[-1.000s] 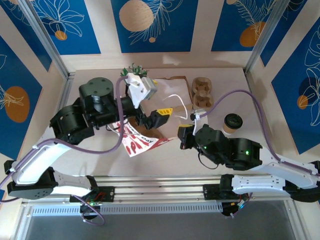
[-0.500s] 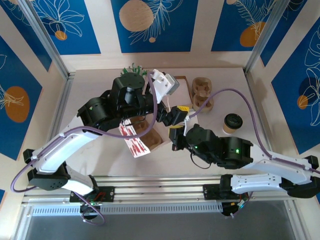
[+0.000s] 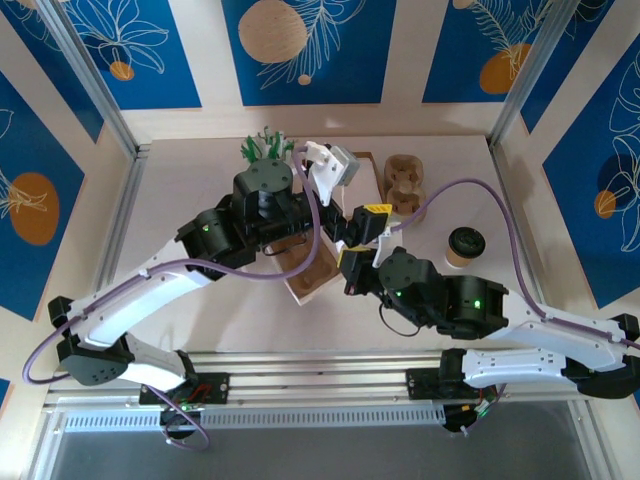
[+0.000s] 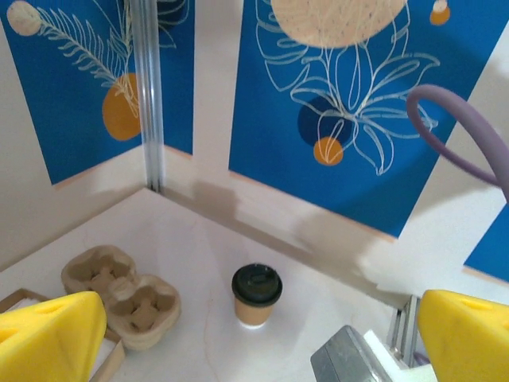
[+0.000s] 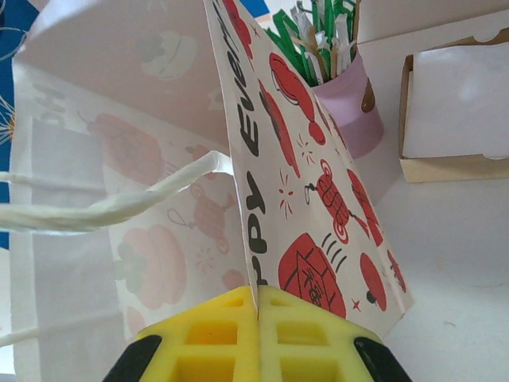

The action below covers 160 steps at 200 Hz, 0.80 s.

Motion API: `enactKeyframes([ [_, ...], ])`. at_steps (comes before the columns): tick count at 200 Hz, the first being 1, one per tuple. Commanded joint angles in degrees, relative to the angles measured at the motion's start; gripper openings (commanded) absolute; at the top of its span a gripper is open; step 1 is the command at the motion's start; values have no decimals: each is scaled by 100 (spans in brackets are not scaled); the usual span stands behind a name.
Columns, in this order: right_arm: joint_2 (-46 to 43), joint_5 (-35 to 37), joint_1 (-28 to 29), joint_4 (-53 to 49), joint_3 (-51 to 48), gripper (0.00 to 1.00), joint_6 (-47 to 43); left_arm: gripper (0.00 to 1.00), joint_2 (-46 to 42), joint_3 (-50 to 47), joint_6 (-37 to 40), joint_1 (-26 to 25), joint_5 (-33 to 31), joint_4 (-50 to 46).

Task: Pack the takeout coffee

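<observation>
The takeout coffee, a kraft-brown cup with its black lid on, stands upright at the right of the table; the left wrist view has it ahead, between my spread yellow fingers. My left gripper hangs open and empty above the table's middle, well short of the cup. My right gripper is shut on the top edge of a white paper bag printed in red. From above the bag stands open just left of that gripper. A white handle loops beside the pinched wall.
A brown moulded-pulp cup carrier lies behind the coffee. A pink cup of green-and-white sticks stands at the back left, beyond the bag. A flat cardboard box lies near it. Walls close the table's back and sides.
My left arm has swung right, away from the bag and toward the coffee, its jaws now fully spread. The bag has stayed in the right gripper's hold.
</observation>
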Motion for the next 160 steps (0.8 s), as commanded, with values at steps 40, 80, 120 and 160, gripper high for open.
enactKeyframes([
  [40, 36, -143, 108, 252, -66, 0, -334, 100, -185, -786, -229, 21, -795, 2350],
  [80, -240, -317, -166, -238, -146, 0, -420, 100, -693, -450, 726, 54, -1331, 1981],
  [120, -216, -926, -606, -613, -14, 0, -822, 100, -1354, -173, 1529, 118, -1863, 1415],
  [160, -162, -1442, -772, -878, 257, 0, -1414, 99, -1863, -146, 1804, 153, -2247, 364],
])
